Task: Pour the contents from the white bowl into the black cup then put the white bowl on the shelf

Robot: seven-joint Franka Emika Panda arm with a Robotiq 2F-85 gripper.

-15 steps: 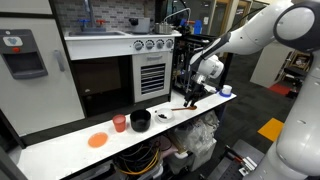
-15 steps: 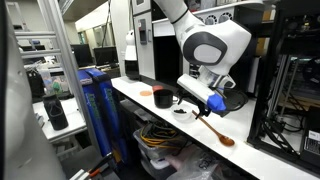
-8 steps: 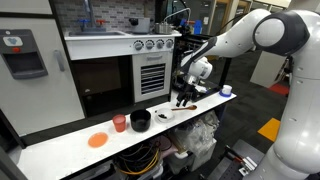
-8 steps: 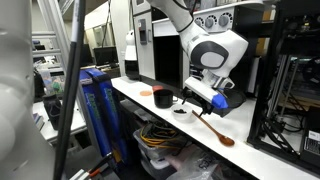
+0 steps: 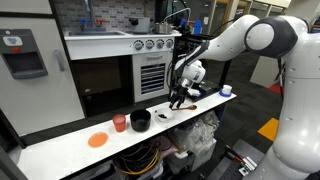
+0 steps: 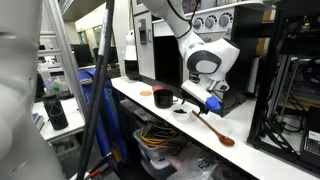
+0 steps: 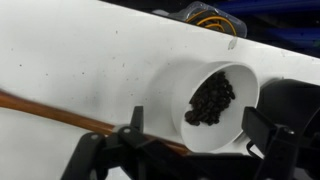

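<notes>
Pickup step: my released pincer (image 7: 192, 114) hovers over the bowl (image 7: 188, 88); next I descend, clench its rim, then lift toward the black cup (image 5: 140, 121).

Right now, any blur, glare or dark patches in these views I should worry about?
Wrist view: white bowl and its dark contents fairly sharp, evenly lit, no glare; gripper is a dark, soft silhouette at the bottom edge. In an exterior view, a large out-of-focus pale shape fills the frame's left edge. In an exterior view, the near arm is soft and bright at right.
</notes>
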